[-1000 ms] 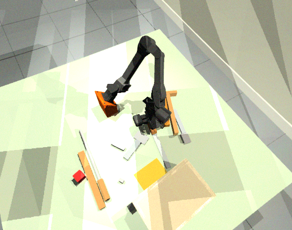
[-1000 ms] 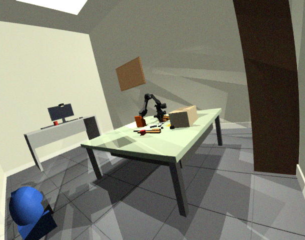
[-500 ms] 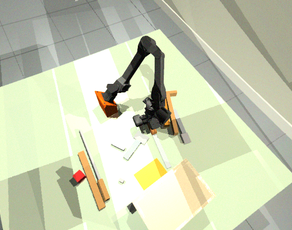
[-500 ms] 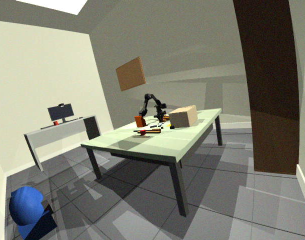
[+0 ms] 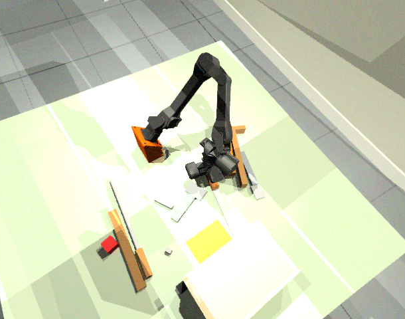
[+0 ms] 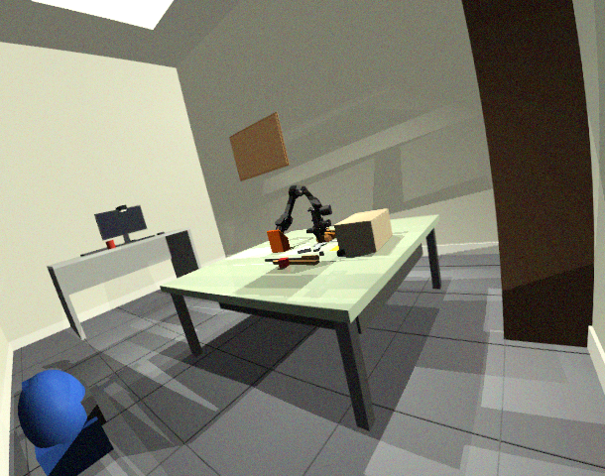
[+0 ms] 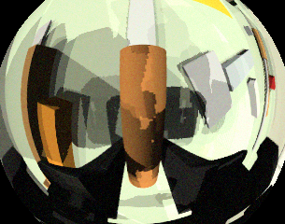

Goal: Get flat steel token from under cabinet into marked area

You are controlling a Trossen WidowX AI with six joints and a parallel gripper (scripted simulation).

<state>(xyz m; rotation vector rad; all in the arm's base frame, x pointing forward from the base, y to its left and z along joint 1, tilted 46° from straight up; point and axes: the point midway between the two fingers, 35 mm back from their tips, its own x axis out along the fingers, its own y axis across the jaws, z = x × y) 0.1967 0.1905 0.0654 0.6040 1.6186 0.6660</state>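
My gripper (image 5: 211, 175) (image 6: 320, 237) (image 7: 141, 141) is shut on the wooden handle (image 5: 214, 186) (image 7: 143, 103) of a flat-bladed tool, low over the table. The tool's long pale blade (image 5: 222, 211) (image 7: 142, 23) points toward the cabinet (image 5: 243, 268) (image 6: 363, 233), its far end beside the right corner of the yellow marked area (image 5: 208, 241) (image 7: 216, 6). The marked area lies directly in front of the cabinet. The steel token cannot be made out in any view; the vent slots are hidden too.
Flat grey plates (image 5: 184, 207) (image 7: 208, 84) lie beside the held tool. A wooden bar (image 5: 240, 161) and another grey blade (image 5: 258, 191) lie on its other side. Farther off are a thin rod (image 5: 123, 211) with a wooden handle, a wooden beam (image 5: 129, 257), a red cube (image 5: 109, 244) and a small grey block (image 5: 168, 251).
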